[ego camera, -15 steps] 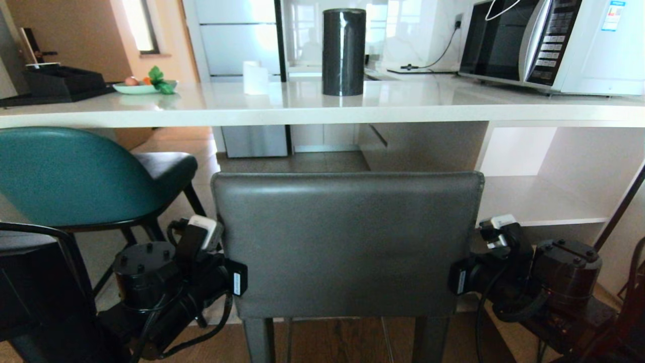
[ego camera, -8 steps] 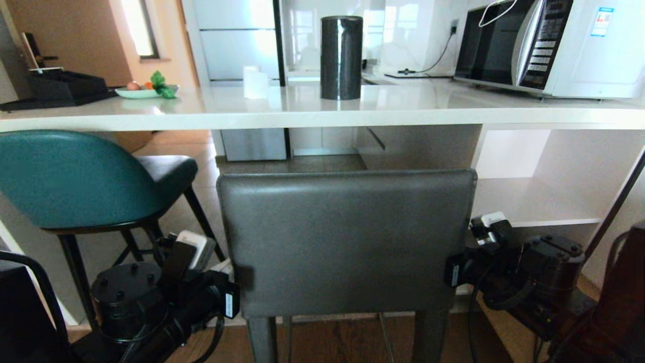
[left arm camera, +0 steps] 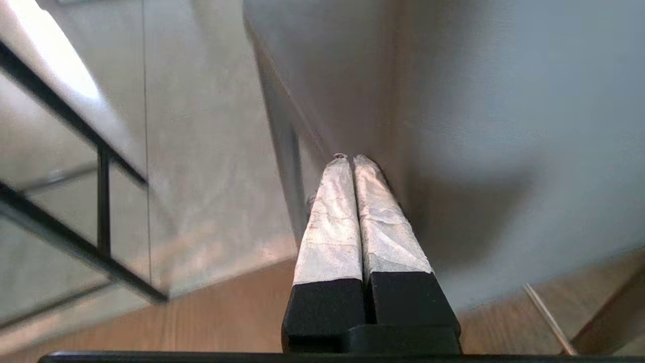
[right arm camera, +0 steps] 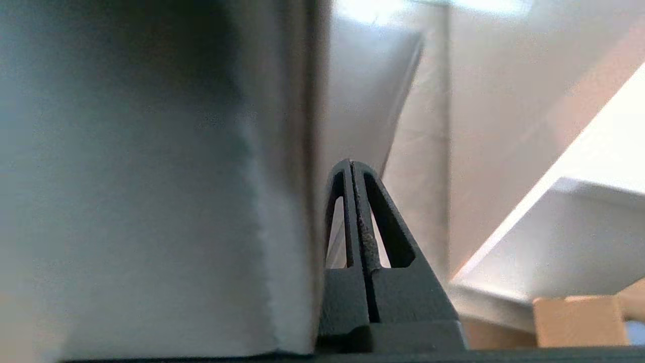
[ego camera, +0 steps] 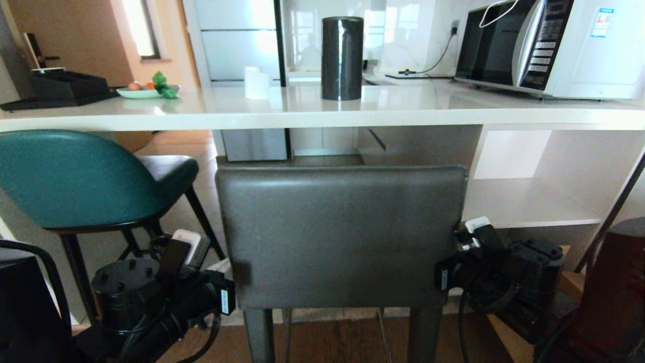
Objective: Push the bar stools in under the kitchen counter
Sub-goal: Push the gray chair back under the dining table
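Against the grey stool's point(ego camera: 340, 234) back corners, the left tool point(left arm camera: 352, 161) and right tool point(right arm camera: 351, 166) press, both clenched empty. It has slid nearer the tabletop point(ego camera: 302, 118), not yet under; the teal stool point(ego camera: 75, 181) waits.

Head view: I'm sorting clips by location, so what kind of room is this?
Most likely a home kitchen with a breakfast bar: a white microwave oven sits on a long glossy white stone counter, and a dark grey leather bar stool with a rectangular back stands before it.
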`<state>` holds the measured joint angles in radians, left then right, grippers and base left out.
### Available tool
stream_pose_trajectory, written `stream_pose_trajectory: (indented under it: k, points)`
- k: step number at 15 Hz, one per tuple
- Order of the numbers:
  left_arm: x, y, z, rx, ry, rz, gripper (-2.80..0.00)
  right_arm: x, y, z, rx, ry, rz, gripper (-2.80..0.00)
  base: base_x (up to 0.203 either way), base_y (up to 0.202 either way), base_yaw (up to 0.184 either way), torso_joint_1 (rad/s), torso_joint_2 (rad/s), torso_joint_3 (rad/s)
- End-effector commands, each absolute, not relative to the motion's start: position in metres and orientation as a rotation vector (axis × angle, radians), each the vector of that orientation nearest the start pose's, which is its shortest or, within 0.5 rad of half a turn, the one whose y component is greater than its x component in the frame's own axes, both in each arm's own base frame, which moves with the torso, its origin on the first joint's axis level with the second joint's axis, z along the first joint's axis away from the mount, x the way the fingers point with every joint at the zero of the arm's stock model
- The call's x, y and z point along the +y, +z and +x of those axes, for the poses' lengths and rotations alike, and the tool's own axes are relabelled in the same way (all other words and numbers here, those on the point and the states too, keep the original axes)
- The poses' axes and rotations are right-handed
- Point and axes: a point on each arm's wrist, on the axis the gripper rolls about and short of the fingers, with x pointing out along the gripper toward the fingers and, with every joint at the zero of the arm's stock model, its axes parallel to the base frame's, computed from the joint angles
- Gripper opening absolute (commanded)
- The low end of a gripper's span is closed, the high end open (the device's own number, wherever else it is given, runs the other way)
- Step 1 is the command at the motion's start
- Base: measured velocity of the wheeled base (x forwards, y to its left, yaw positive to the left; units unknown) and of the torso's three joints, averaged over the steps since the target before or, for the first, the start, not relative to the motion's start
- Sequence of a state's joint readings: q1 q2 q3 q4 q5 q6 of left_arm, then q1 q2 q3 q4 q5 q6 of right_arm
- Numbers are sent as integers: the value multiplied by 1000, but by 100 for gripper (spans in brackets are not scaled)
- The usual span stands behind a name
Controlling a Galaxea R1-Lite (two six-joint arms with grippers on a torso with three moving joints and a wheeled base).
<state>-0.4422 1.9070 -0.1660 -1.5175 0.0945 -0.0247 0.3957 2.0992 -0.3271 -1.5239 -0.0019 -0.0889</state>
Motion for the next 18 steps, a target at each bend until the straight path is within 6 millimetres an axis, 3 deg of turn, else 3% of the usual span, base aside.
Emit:
stream_pose_trajectory:
  k: [1,4,6,13,16,18]
  points:
    - [-79,81,232,188,-234,15,-280,91,62,262,196,347,-119,-280,0,0,0,0,0,0]
    - [-71,98,226,124,-252,-3,-280,47,84,254,142,279,-90,-280,0,0,0,0,0,0]
    - [-71,100,226,117,-256,-5,-280,26,87,249,145,255,-78,-280,0,0,0,0,0,0]
    - [-70,103,221,105,-258,-7,-280,23,93,234,136,264,-75,-280,0,0,0,0,0,0]
    - [-61,97,191,166,-267,-4,-280,20,95,207,161,281,-27,-280,0,0,0,0,0,0]
    - [-55,113,174,101,-280,-77,-280,19,100,189,155,294,12,-280,0,0,0,0,0,0]
